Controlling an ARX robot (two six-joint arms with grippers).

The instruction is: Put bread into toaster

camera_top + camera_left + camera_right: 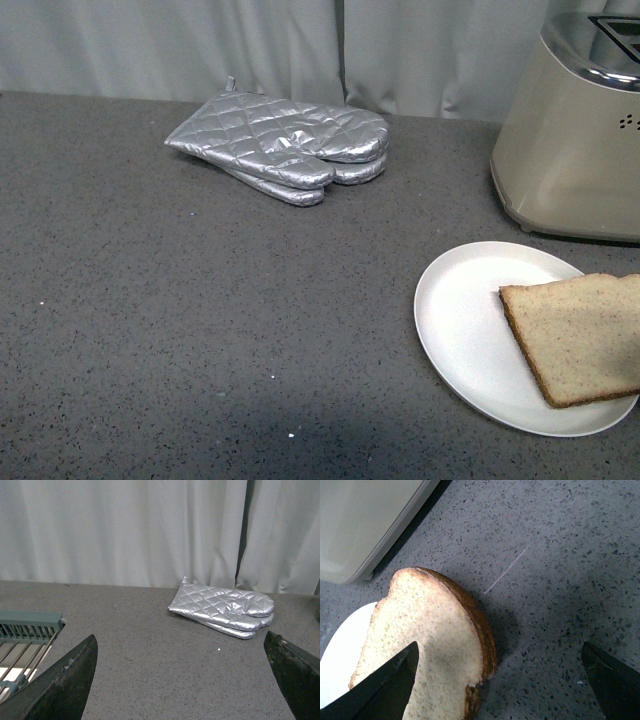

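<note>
Our right gripper (pixel 500 647) hangs spread wide, the bread (pixel 430 630) under one finger (pixel 385 685), lying on the plate (pixel 342 650), toaster (pixel 365 520) just beyond it. Our left gripper (pixel 180 637) gapes too, mitts (pixel 225 610) ahead.

Toaster (pixel 570 140), bread (pixel 580 338) partly off-frame

A pale grey-white curtain (pixel 170 45) hangs in soft vertical folds across the whole top of the front frame. A narrow dark seam (pixel 340 45) runs between two panels just right of centre. Below it a dark grey speckled countertop (pixel 150 300) fills the rest, matte and evenly lit, with a dimmer patch at the lower middle. The right wrist view shows a thin pale scratch (pixel 506 570) on the stone
</note>
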